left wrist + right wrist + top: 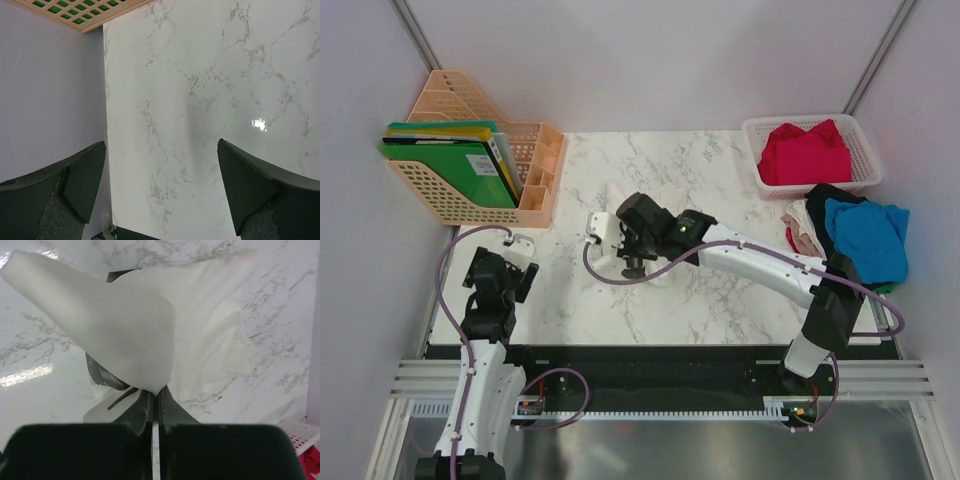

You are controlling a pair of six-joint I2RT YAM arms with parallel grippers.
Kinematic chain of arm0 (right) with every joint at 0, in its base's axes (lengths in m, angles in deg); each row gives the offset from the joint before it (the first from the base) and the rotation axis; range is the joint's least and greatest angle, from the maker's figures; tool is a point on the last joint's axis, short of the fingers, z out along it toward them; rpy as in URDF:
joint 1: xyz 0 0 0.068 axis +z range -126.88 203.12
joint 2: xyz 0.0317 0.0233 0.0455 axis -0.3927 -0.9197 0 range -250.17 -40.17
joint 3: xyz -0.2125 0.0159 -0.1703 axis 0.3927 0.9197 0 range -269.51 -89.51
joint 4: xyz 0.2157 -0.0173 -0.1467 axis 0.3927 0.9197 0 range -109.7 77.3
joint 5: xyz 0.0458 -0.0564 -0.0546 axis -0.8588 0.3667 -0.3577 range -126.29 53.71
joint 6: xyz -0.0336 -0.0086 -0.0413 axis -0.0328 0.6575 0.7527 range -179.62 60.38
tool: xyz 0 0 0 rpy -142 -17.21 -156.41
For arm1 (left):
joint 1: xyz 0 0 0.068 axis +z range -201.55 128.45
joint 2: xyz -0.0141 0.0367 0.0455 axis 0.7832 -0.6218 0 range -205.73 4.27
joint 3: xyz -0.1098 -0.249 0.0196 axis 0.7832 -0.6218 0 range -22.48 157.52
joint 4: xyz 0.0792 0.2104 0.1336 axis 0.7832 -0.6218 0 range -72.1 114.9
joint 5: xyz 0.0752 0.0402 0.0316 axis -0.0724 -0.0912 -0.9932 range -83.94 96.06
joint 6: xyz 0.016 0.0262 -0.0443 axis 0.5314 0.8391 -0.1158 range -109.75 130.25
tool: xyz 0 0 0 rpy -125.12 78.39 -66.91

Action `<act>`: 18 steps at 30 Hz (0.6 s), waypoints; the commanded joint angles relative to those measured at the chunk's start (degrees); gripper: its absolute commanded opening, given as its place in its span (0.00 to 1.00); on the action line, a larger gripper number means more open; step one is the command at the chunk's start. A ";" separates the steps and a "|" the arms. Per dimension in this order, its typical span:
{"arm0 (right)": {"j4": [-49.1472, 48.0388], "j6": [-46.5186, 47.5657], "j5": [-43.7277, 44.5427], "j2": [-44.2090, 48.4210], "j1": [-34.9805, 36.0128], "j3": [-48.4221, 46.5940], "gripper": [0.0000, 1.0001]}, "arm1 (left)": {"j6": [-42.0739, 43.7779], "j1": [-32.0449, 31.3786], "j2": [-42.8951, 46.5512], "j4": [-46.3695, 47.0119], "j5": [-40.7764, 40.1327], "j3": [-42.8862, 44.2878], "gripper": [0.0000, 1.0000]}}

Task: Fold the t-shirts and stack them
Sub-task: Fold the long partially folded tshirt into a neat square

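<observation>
Large white cloth t-shirt (150, 330): bunched at centre of marble table (620, 310), fold clamped tight in right gripper (154, 402). Left gripper (161, 147) spread wide, empty, over table's left edge. Step, likely: laying shirt out. Next calls for spreading flat, left gripper staying idle.

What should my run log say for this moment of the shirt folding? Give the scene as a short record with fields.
right gripper: shut on a bunched part of the white t-shirt, above the middle of the table
left gripper: open, holding nothing, over bare marble near the table's left edge
red t-shirt: crumpled in the white mesh basket, back right
blue t-shirt, black t-shirt, beige t-shirt: one unfolded heap at the right edge
folded stack: none visible
</observation>
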 commanded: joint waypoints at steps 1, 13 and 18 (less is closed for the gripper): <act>1.94 3.18 -2.67 -2.79 -3.60 -10.00 0.00 | -1.31 0.29 -0.26 2.27 -0.36 -0.25 1.00; 3.01 6.61 -5.75 -18.00 -12.57 -24.69 0.00 | -1.22 0.21 -0.08 2.18 -0.53 -0.34 1.00; 2.56 6.61 -5.66 -24.14 -15.30 -29.95 0.00 | -1.22 0.29 -0.35 2.18 -0.36 -0.34 1.00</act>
